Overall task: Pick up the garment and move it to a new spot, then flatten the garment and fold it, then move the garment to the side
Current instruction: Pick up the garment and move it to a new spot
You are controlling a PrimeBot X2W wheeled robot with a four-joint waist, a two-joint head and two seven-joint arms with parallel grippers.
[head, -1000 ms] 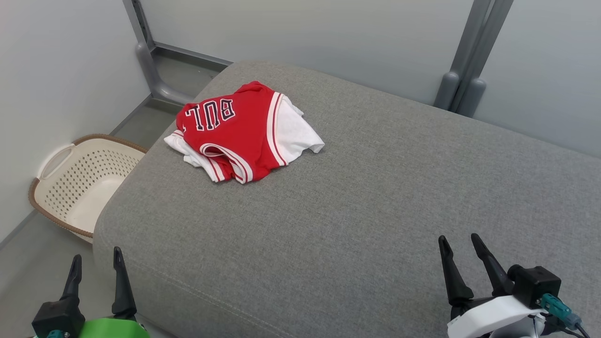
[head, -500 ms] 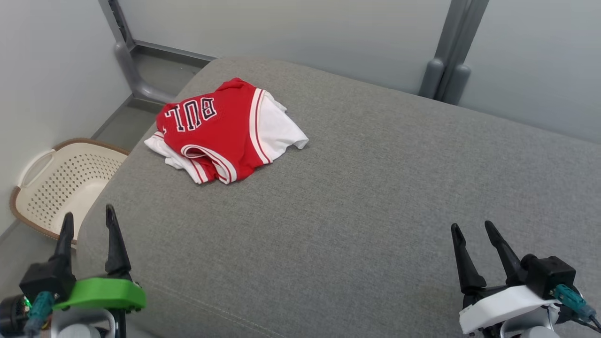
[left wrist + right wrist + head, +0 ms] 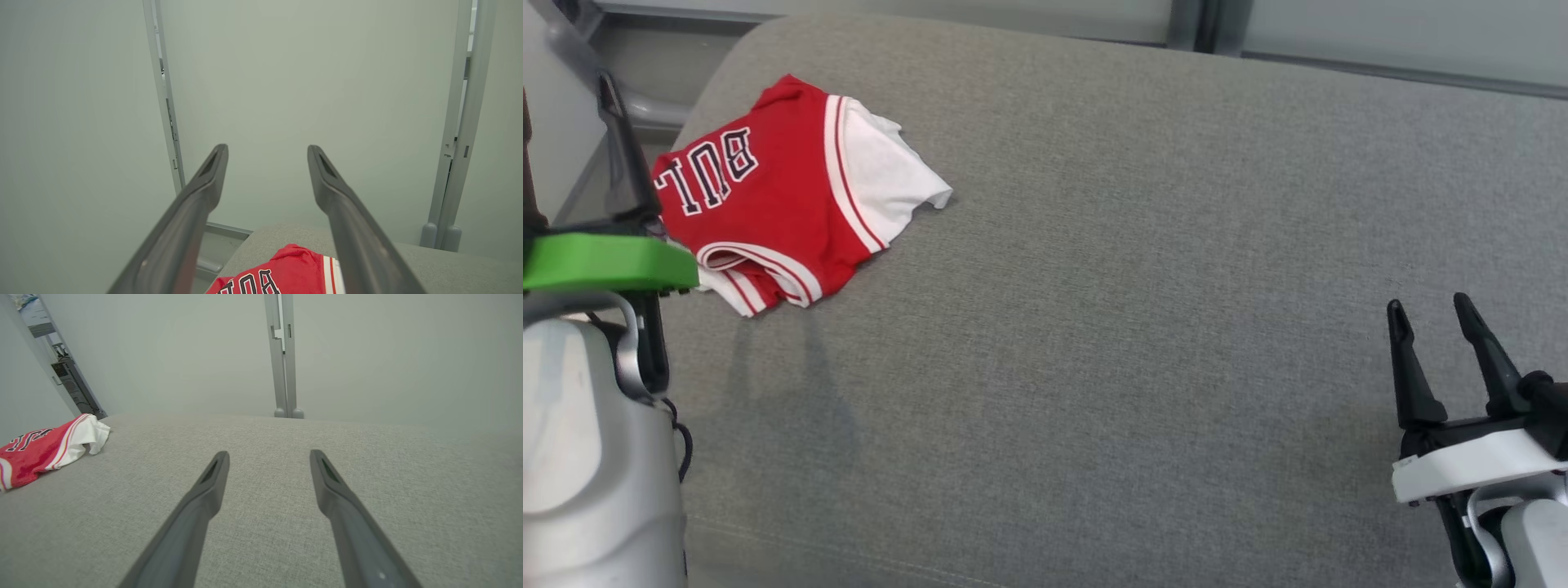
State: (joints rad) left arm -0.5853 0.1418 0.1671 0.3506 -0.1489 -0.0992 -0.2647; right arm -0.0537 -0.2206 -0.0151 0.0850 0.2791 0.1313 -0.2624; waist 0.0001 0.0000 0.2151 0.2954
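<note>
Grey upholstered cushion (image 3: pixel 1135 343) spreads below; over its near right edge the right pincer (image 3: pixel 1428 301) hovers released, empty; over its left edge the left pincer (image 3: pixel 267 147) gapes, empty; at its far left corner lies the garment (image 3: pixel 768 204), a crumpled red jersey with white trim, a white sleeve and dark "BUL" lettering.

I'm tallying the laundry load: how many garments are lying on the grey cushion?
1: a red-and-white jersey, bunched near the grey cushion's far-left corner. White fabric shows under the red, so its folds may hide a second piece.
</note>
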